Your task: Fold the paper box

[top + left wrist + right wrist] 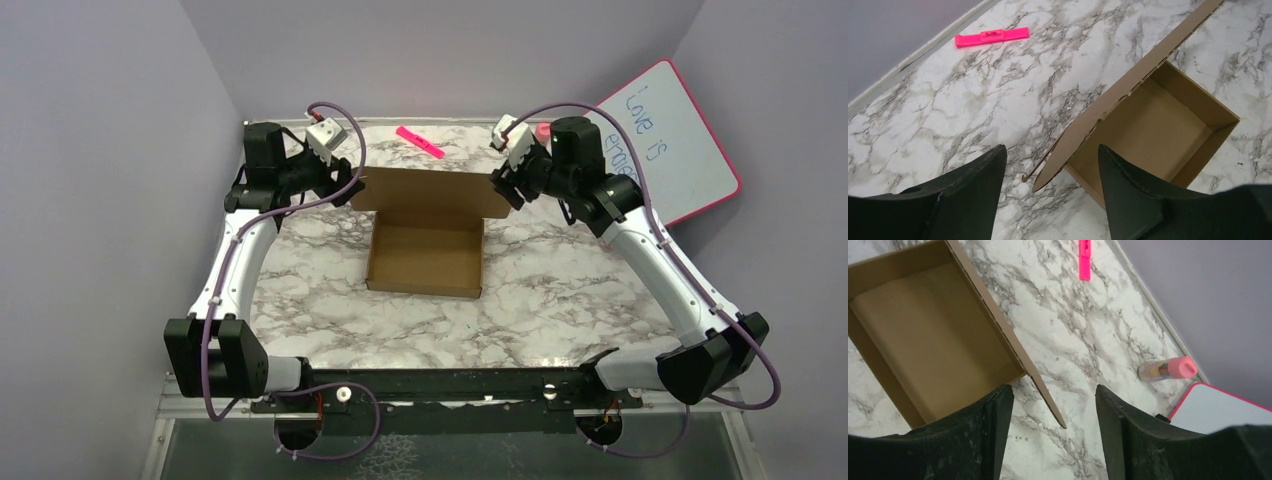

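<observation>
Nearest, from above: black base rail [450, 383] along a grey-veined marble tabletop [560, 300], lilac walls [100, 150] around, whiteboard [670, 140] leaning at right. Mid-tabletop, paper box [425, 255], tray open, lid flap at the back between left fingers [343, 188] and right fingers [503, 187].

From the left wrist: fingers parted, gripping nothing, flap's corner in the gap (untouched); pink strip [992, 36] beyond.

From the right wrist: likewise parted around the opposite corner, holding nothing; pink-capped tube [1168, 369] near the wall.
</observation>
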### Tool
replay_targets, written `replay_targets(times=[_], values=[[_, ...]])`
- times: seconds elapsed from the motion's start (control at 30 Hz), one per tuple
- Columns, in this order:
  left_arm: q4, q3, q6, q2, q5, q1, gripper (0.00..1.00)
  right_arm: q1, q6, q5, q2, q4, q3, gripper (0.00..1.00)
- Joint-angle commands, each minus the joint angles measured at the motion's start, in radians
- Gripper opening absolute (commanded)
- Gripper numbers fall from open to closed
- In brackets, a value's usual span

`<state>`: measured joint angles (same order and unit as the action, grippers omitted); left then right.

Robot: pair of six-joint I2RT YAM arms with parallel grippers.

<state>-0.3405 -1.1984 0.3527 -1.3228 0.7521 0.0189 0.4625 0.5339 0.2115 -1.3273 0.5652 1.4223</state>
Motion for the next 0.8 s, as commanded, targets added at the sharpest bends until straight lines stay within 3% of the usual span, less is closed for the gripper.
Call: replay_targets(times=[0.0, 0.43, 0.67, 0.77], values=[[-0.05, -0.063, 0.055, -0.031, 0.137, -0.007, 0.65, -0.009, -0.026, -0.027, 0.019, 0.037, -0.034, 0.64], [-0.065, -0.064, 0.066, -0.026, 0.152, -0.003, 0.27, -0.011, -0.05, -0.026, -0.008, 0.035, -0.037, 0.2], [-0.063, -0.067, 0.043, -0.008, 0.099, 0.013, 0.09, -0.011, -0.077, -0.013, -0.033, 0.027, -0.025, 0.04], [-0.055, -0.067, -0.003, 0.005, 0.026, 0.029, 0.05, -0.01, -0.109, 0.004, -0.04, 0.007, -0.023, 0.02]])
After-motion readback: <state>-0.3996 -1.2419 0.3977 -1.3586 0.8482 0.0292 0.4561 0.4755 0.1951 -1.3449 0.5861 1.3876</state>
